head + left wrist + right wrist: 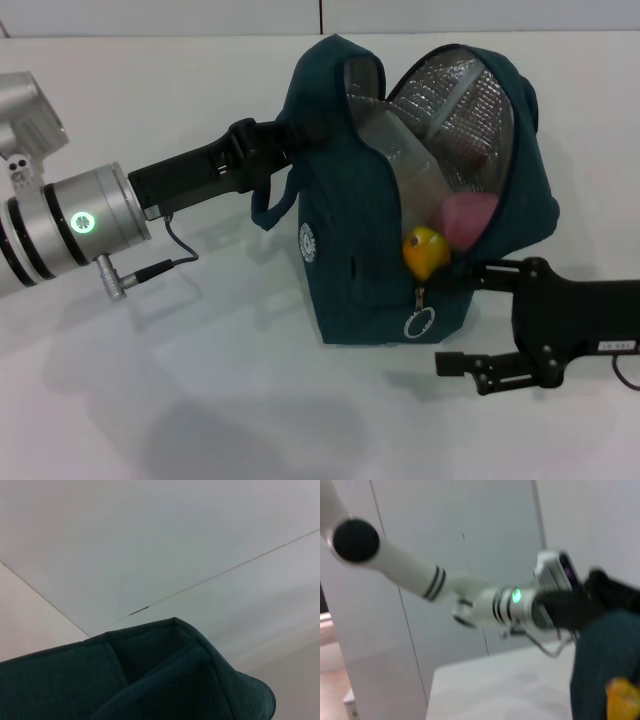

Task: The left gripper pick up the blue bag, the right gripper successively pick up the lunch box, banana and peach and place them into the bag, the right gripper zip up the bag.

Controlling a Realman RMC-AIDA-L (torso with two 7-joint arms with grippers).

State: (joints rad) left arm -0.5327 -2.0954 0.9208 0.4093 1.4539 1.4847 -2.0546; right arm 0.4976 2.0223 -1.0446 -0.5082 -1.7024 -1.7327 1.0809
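The right gripper [470, 312] is seen nearest the head camera, low at the bag's front corner, its fingers spread apart with nothing between them; the upper finger lies just beside the bag's zipper edge. The blue bag [350, 270] stands on the white bench [150, 400], its top gaping and the silver lining exposed. A round yellow object [424, 250] and a pink object [468, 218] are seen inside. The left gripper [285, 140] is clamped on the bag's upper rim.

Head view from above, wrist views close, all sharing blue bag [345, 200]
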